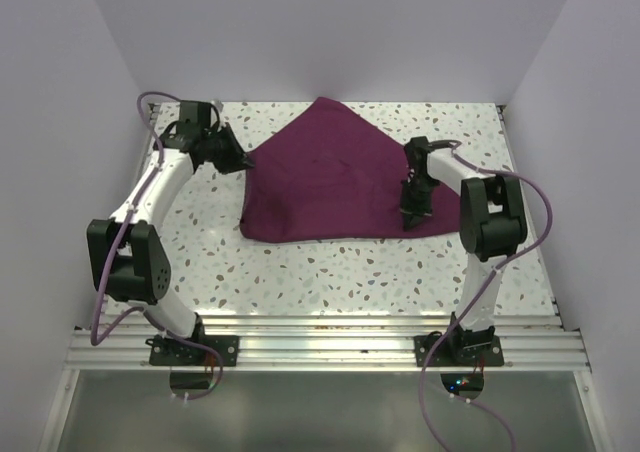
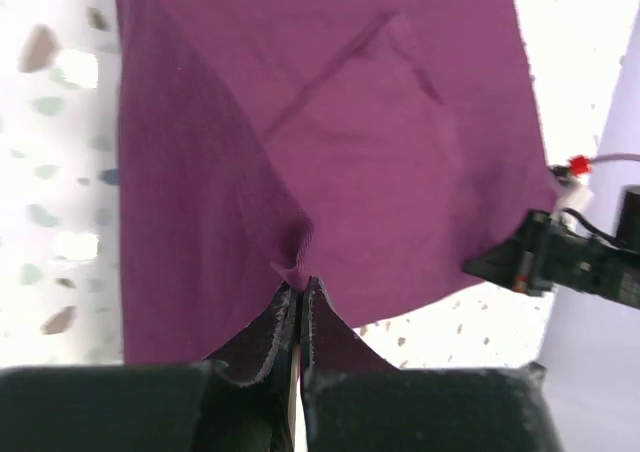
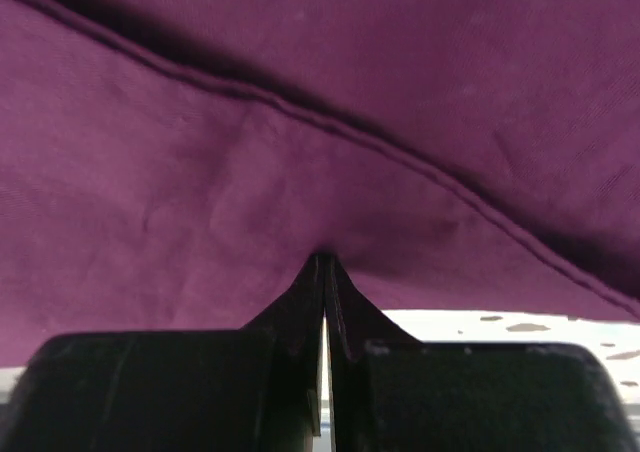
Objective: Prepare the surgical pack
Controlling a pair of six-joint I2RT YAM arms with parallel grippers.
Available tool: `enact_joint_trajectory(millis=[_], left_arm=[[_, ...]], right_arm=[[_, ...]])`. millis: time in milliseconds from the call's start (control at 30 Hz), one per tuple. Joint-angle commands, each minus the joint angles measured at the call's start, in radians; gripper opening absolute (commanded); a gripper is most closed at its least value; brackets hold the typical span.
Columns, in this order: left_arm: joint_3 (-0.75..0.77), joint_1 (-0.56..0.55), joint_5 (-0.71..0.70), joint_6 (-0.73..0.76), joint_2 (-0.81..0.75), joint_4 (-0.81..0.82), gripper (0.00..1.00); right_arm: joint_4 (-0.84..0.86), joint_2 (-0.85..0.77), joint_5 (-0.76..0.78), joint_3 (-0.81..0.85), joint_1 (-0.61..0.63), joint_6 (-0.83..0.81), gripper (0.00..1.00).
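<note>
Top external view: the dark purple cloth (image 1: 330, 177) lies spread on the speckled table (image 1: 300, 272). The left gripper (image 1: 243, 161) is clamped on the cloth's left edge, and the right gripper (image 1: 412, 222) pinches its near-right corner.

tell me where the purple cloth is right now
In the top view the purple cloth lies at the far middle of the table, left jaws shut on its left edge, right jaws on its near right corner.

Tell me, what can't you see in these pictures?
Top view: anything under the purple cloth; the cloth covers it.
Right wrist view: most of the table; cloth fills the picture.
Left wrist view: the cloth's far end, cut off by the top edge.
Both wrist views: the pinched cloth edge, hidden between the shut left fingers and right fingers.
</note>
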Motion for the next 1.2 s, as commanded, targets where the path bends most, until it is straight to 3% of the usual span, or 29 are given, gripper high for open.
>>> enact_joint_trajectory(millis=[0, 467, 1167], left_arm=[[0.075, -0.052, 0.081, -0.089, 0.004, 0.035, 0.0], [0.319, -0.359, 0.135, -0.144, 0.289, 0.073, 0.0], [0.539, -0.455, 0.148, -0.168, 0.552, 0.078, 0.0]], right_arm=[[0.053, 0.052, 0.02, -0.01, 0.002, -0.014, 0.0], [0.082, 0.087, -0.03, -0.007, 0.0, 0.014, 0.0], [0.093, 0.099, -0.059, -0.015, -0.002, 0.017, 0.0]])
